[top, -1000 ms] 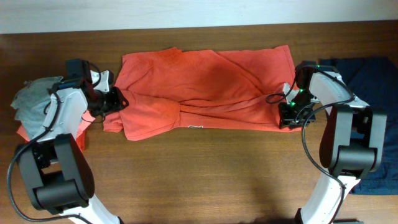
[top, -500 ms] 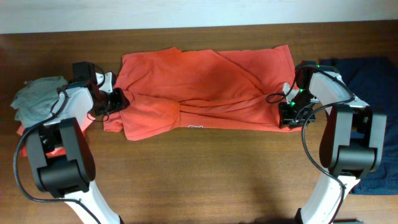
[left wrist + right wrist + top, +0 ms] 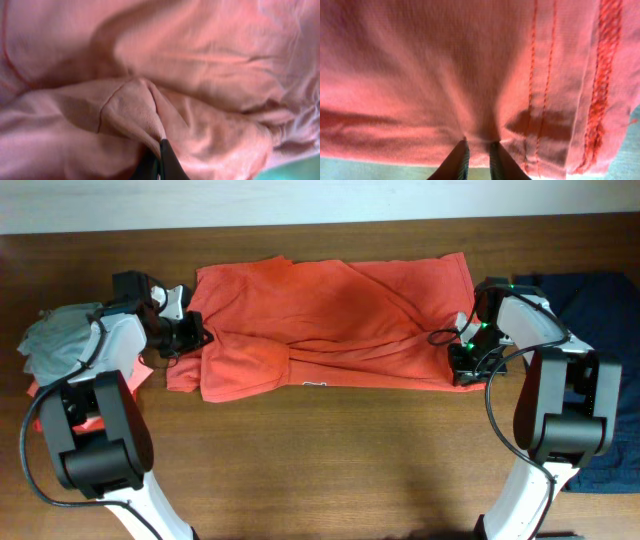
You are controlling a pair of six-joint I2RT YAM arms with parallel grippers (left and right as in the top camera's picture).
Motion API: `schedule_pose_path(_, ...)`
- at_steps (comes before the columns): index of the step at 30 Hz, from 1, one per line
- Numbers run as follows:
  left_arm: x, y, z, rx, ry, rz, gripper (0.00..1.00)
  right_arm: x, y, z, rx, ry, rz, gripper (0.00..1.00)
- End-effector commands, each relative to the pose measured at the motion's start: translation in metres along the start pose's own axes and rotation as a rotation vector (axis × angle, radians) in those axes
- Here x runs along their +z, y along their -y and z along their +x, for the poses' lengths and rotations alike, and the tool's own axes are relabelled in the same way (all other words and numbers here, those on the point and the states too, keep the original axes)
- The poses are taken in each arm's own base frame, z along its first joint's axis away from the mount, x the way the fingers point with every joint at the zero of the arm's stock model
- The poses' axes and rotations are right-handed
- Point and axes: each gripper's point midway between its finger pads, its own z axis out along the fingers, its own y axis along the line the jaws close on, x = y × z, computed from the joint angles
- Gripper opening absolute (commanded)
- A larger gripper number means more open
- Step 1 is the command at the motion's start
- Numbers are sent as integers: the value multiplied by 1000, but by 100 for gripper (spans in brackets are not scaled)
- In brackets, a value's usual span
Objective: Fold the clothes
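On the dark wooden worktop [image 3: 320, 470], an orange-red T-shirt [image 3: 330, 320] lies stretched in a long, rumpled band between two robot arms. The left pincer [image 3: 159, 150] is clamped tight on a raised pucker at the shirt's left edge. The right pincer [image 3: 479, 150] is at the stitched hem at the far end, with its tips still part open. A grey garment [image 3: 55, 340] is heaped at far left and a navy garment [image 3: 600, 290] lies at far right, both beside the arms.

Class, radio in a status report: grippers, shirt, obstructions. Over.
Left gripper shut on orange T-shirt, left edge. Right gripper part open at its right hem. Shirt lies rumpled lengthwise. Navy garment near right end.
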Motion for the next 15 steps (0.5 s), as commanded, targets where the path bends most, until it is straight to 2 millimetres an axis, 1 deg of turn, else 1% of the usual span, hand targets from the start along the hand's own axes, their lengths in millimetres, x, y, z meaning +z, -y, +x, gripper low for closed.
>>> schedule_pose_path(1, -35, 20, -7, 21, 45, 34, 0, -42, 0, -21, 7, 120, 9, 23)
schedule_pose_path(2, -40, 22, -5, 17, 43, 34, 0, -53, 0, -27, 4, 150, 12, 25)
schedule_pose_path(3, -50, 27, -2, 11, 41, 44, 1, -73, -1, -37, -2, 206, 18, 30)
schedule_pose_path(6, -76, 37, 1, 10, 65, 51, 0, -106, -3, -57, -13, 305, 29, 42)
schedule_pose_path(7, -86, 39, -1, 16, 89, 49, 0, -112, -2, -64, -15, 333, 32, 44)
schedule_pose_path(8, -95, 42, -3, 24, 111, 48, 1, -116, -2, -71, -19, 367, 35, 46)
schedule_pose_path(10, -107, 47, -6, 37, 142, 46, 1, -117, -1, -79, -22, 396, 41, 48)
schedule_pose_path(11, -110, 48, -6, 42, 149, 46, 1, -117, 0, -83, -23, 407, 44, 48)
schedule_pose_path(12, -114, 51, -7, 49, 161, 46, 0, -113, 1, -91, -24, 422, 45, 48)
schedule_pose_path(15, -115, 52, -7, 50, 163, 46, 1, -104, 4, -102, -25, 431, 46, 48)
